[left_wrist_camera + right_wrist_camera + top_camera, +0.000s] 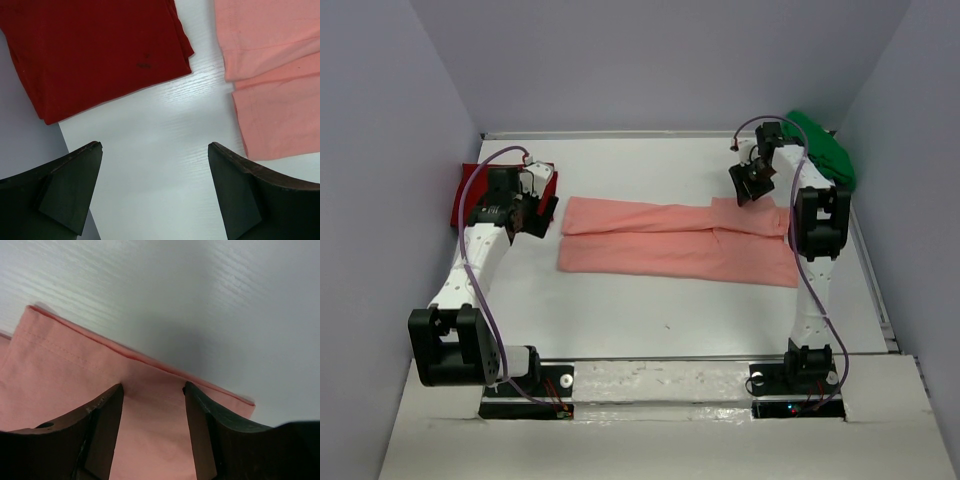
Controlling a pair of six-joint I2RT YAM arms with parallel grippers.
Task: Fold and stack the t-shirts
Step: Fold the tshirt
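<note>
**Both grippers open: left over bare table, right over the pink shirt's edge**

In the top view the left gripper [532,214] sits at the left of the frame, between the deep red shirt [462,200] and the left end of the salmon-pink shirt [680,240]. Its wrist view shows the two dark fingers [70,192] spread wide, with nothing between them but the white table [150,125]. The red shirt [100,50] fills the upper left of that frame and the pink shirt [272,75] the upper right; neither fingertip touches cloth.

The right gripper [752,184] sits at the upper right of the top view, over the far right corner of the pink shirt. In its wrist view the fingers [102,432] stand partly apart, with a clear gap, and flat pink cloth [75,365] shows between them just inside the hemmed edge. Nothing is pinched. Whether the tips touch the fabric cannot be told.

The pink shirt lies folded lengthwise into a long band across the middle of the table [650,320]. The bright green shirt [820,145] is bunched in the upper right corner, behind the right arm.
</note>
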